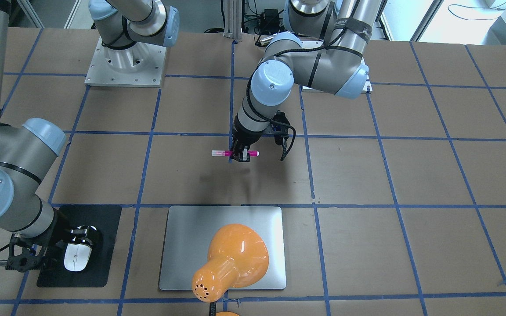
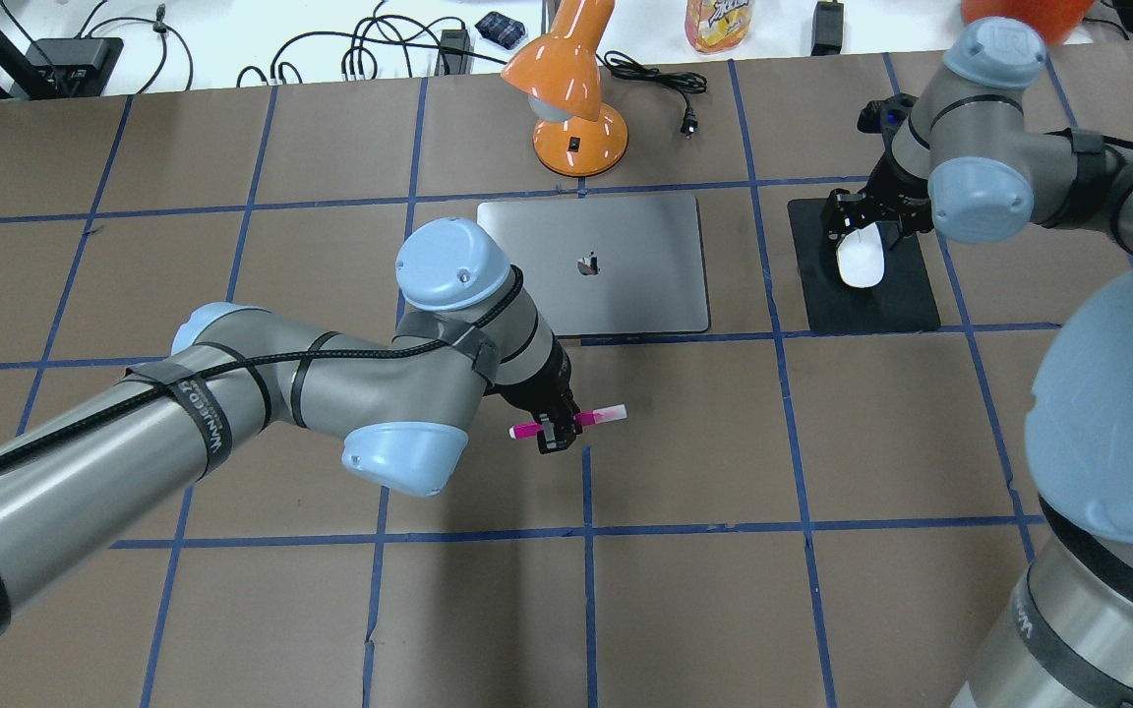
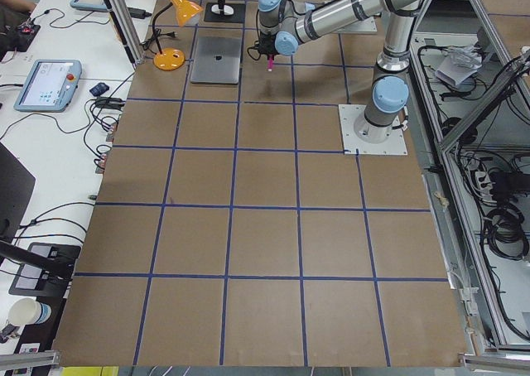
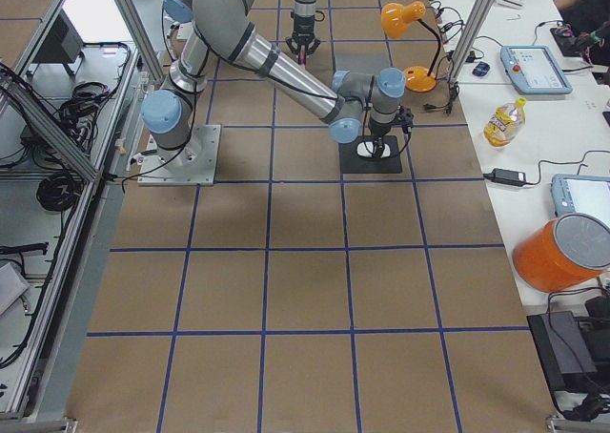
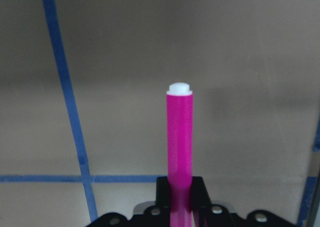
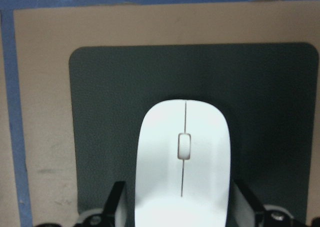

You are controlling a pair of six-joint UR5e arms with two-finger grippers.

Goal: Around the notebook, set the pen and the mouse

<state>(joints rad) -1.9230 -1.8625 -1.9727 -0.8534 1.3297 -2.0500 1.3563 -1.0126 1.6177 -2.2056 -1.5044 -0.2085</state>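
My left gripper (image 1: 240,155) is shut on the middle of the magenta pen (image 1: 220,153), which it holds level above the bare table, on the robot's side of the notebook. The pen (image 5: 180,132) points away from the wrist camera, white tip outward. The silver-grey notebook (image 2: 626,265) lies flat and closed. To its right in the overhead view, the white mouse (image 2: 860,264) rests on a black mat (image 2: 906,295). My right gripper (image 2: 862,234) stands over the mouse (image 6: 182,157), its fingers (image 6: 116,207) opening just clear of both sides.
An orange desk lamp (image 2: 576,98) stands just beyond the notebook, and its shade (image 1: 231,259) hides part of the notebook in the front-facing view. Cables, a bottle and tablets lie past the table's far edge. Blue tape lines grid the brown table (image 2: 881,433).
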